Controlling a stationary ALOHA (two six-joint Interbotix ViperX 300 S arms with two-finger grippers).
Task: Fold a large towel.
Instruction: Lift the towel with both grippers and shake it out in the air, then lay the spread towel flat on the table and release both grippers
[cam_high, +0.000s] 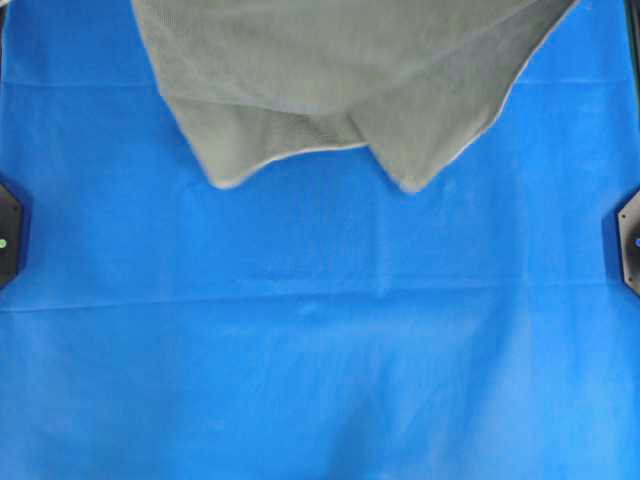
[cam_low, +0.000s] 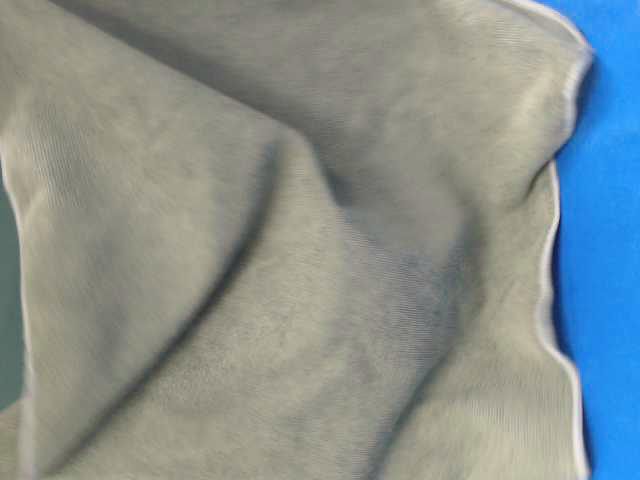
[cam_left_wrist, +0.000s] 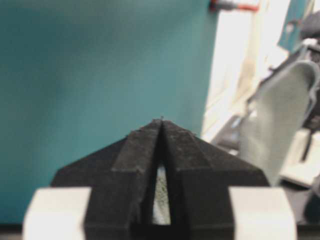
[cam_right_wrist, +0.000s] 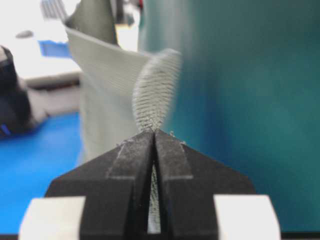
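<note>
- Towel (cam_high: 340, 75): grey-green cloth at the far edge of the overhead view, over the blue table covering (cam_high: 320, 350); upper part runs out of frame.
- Two lower corners hang toward the near side, one left of centre, one right of centre, with a shallow notch between them. Pale stitched hem visible along the lower edges.
- Table-level view: towel (cam_low: 280, 260) fills nearly the whole frame, with soft diagonal folds; strip of blue covering (cam_low: 615, 250) at right, hem along that edge.
- Left gripper (cam_left_wrist: 162, 124): fingers pressed together, a sliver of grey-green cloth visible in the slot between them; pinching the towel. More towel (cam_left_wrist: 280, 120) hangs at right of this view.
- Right gripper (cam_right_wrist: 154, 133): fingers pressed together on a towel (cam_right_wrist: 155, 95) edge, which stands up from the tips, blurred.
- Neither gripper visible in the overhead view; black arm bases (cam_high: 8, 240) at the left and right edges.
</note>
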